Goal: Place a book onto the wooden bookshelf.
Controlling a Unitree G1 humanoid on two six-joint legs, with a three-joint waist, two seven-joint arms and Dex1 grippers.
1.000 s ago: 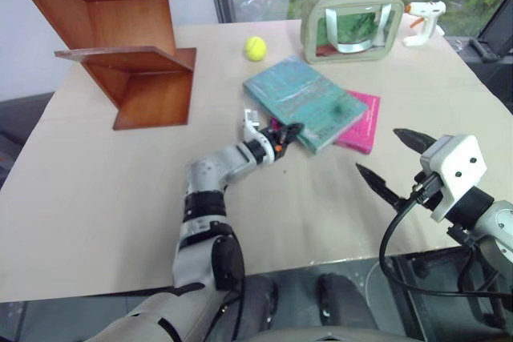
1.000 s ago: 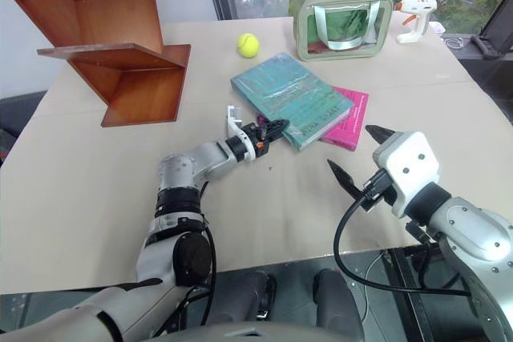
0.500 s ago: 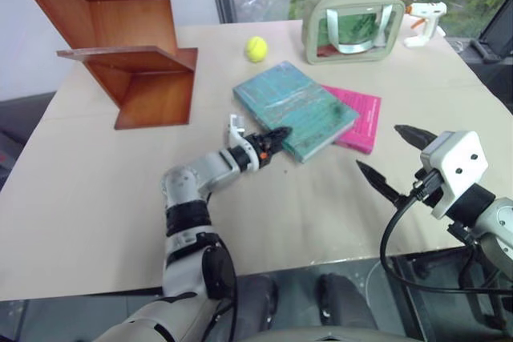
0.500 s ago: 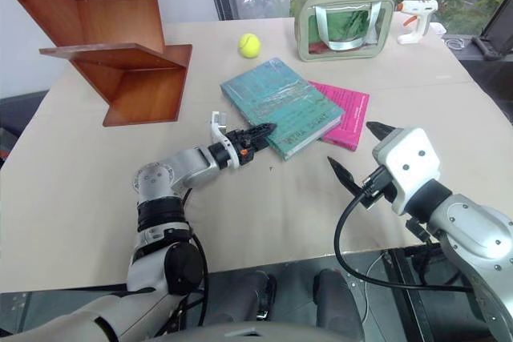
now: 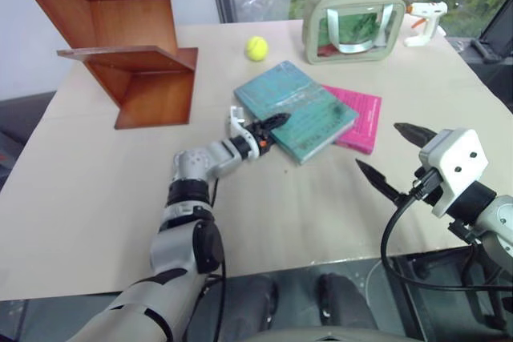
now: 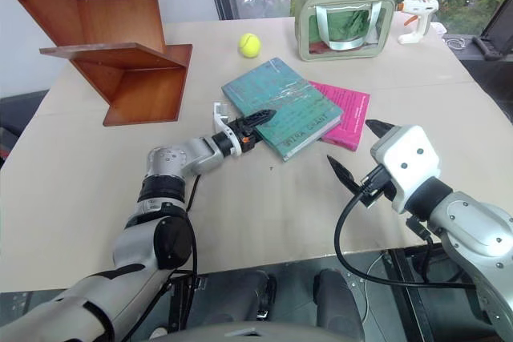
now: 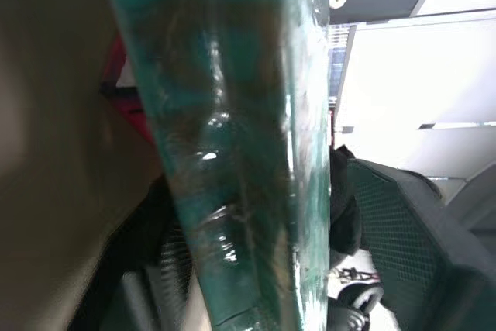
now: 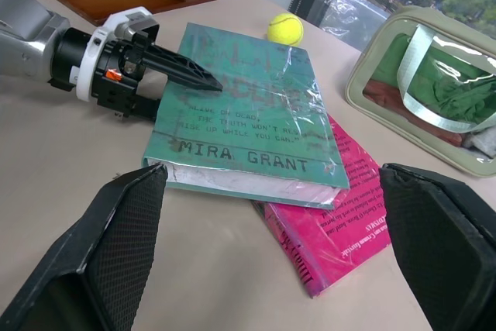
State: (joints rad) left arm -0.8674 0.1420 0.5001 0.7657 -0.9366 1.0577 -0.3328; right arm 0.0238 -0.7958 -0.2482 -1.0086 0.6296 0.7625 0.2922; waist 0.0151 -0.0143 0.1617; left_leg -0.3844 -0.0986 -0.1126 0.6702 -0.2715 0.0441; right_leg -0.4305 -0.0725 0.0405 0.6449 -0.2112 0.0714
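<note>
**Teal book dragged leftward; left gripper at its near-left edge**

Since a second ago the book [image 5: 295,110] has slid and turned toward the robot's left, baring more of the pink book beneath it, and the left arm has swung left with it, its elbow now bent more sharply. The right arm has stayed put.

Going left to right across the table [image 5: 96,190]: one wooden bookshelf [image 5: 136,62] stands at the far-left corner, its flat boards bare. Next comes the left gripper [image 6: 255,122], level and aimed toward the right. Its upper finger lies on the cover of the book at the near-left edge; the right wrist view shows this finger [image 8: 182,70] resting on the cover with the lower one hidden at the edge, so the jaws straddle that edge, but whether they pinch it I cannot tell. One yellow tennis ball [image 5: 256,47] sits behind the book.

The book lies flat in the middle of the table, well apart from the shelf, overlapping one pink book [image 5: 361,122] on its right. Behind are one pale green clear-fronted pouch [image 5: 351,26] and one white glue gun [image 5: 423,15]. Far right, the right gripper [image 5: 396,158] hovers above the table, inside the near edge, fingers spread wide, holding nothing.
</note>
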